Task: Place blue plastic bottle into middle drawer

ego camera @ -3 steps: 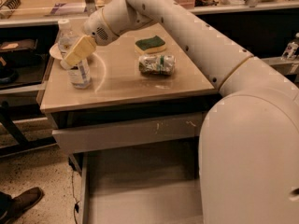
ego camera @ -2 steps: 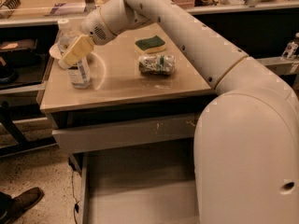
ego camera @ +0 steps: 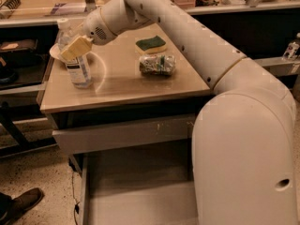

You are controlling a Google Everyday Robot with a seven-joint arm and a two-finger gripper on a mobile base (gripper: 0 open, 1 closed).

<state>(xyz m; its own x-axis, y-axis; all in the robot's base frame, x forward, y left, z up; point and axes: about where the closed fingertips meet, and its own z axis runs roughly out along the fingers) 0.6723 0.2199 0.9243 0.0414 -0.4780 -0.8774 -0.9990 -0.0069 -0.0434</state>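
The blue plastic bottle [ego camera: 78,70], clear with a white cap and pale label, stands on the left part of the tabletop [ego camera: 122,86], leaning slightly left. It stands by a white bowl [ego camera: 55,53]. My gripper [ego camera: 75,47] is at the bottle's upper half, with its yellowish tip across the front of the bottle. The middle drawer [ego camera: 136,196] is pulled out below the table, wide and grey with a bare flat bottom.
A crushed can or wrapped packet [ego camera: 157,64] and a green sponge [ego camera: 151,43] lie on the table right of the bottle. A shut grey drawer front [ego camera: 122,134] with pale scratches sits above the open drawer. My arm's white body [ego camera: 243,139] covers the drawer's right side. A shoe [ego camera: 21,203] is at lower left.
My gripper has shifted slightly left at the bottle. The bottle stays in the same spot on the table.
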